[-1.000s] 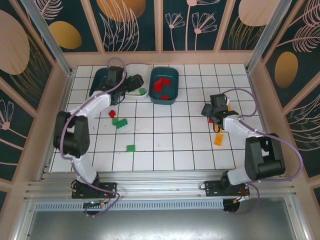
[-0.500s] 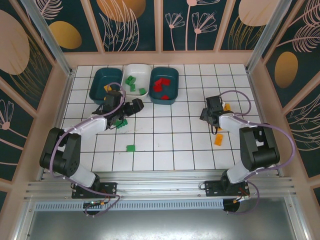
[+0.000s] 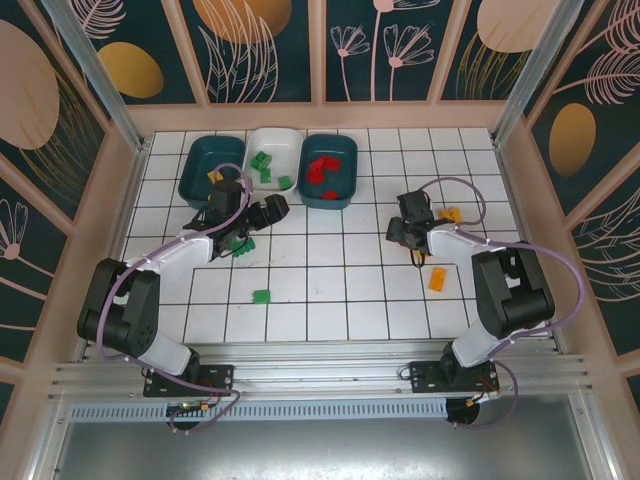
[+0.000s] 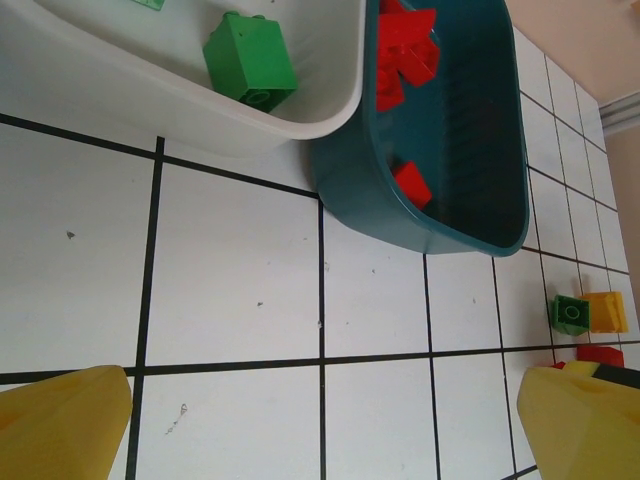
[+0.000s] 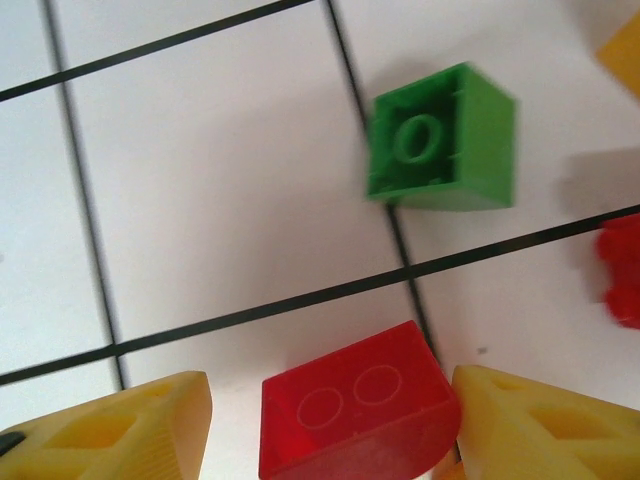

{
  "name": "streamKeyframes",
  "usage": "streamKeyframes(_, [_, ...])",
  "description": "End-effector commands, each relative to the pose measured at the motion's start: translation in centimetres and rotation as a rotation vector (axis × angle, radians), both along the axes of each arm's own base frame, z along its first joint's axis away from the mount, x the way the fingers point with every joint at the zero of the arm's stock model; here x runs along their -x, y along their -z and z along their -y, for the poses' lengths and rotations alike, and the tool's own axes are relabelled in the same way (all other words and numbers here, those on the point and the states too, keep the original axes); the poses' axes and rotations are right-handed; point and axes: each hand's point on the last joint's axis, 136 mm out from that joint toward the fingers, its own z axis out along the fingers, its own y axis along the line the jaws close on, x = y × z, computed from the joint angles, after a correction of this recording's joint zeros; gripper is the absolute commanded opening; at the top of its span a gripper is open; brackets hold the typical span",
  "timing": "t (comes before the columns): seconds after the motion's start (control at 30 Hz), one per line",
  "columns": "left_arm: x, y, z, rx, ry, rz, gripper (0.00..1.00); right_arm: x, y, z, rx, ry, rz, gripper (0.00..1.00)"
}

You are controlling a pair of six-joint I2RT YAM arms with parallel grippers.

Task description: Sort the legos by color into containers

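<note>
A red brick [image 5: 350, 415] lies on the bench [image 3: 350, 290] toward its right edge. It is straddled by the right pincer [image 5: 330, 400], partly open on a low, folded arm, with one green brick [image 5: 443, 137] just beyond. The left pincer [image 4: 325, 395] is spread wide on an outstretched arm, near three containers along the far edge: one white tub [image 3: 275, 133] between two teal tubs [image 3: 198, 160]

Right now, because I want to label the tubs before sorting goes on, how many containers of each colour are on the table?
dark teal containers: 2
white container: 1
Total: 3
</note>
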Motion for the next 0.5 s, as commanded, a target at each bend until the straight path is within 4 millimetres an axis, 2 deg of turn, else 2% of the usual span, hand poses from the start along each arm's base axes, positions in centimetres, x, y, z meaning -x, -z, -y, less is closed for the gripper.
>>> streamKeyframes(0.0, [0.1, -0.5, 0.6, 0.020, 0.018, 0.019, 0.98, -0.3, -1.6, -1.6, -0.057, -0.058, 0.039, 0.66])
streamKeyframes(0.13, [-0.1, -0.2, 0.5, 0.012, 0.017, 0.016, 0.99, -0.3, -1.0, -1.5, -0.050, -0.066, 0.023, 0.67])
streamKeyframes(0.27, [-0.1, 0.1, 0.7, 0.015, 0.026, 0.009, 0.98, -0.1, -0.7, -2.3, -0.068, -0.107, 0.022, 0.67])
streamKeyframes(0.47, [-0.1, 0.3, 0.7, 0.012, 0.029, 0.007, 0.98, -0.1, 0.5, -1.7, 0.035, -0.094, -0.029, 0.69])
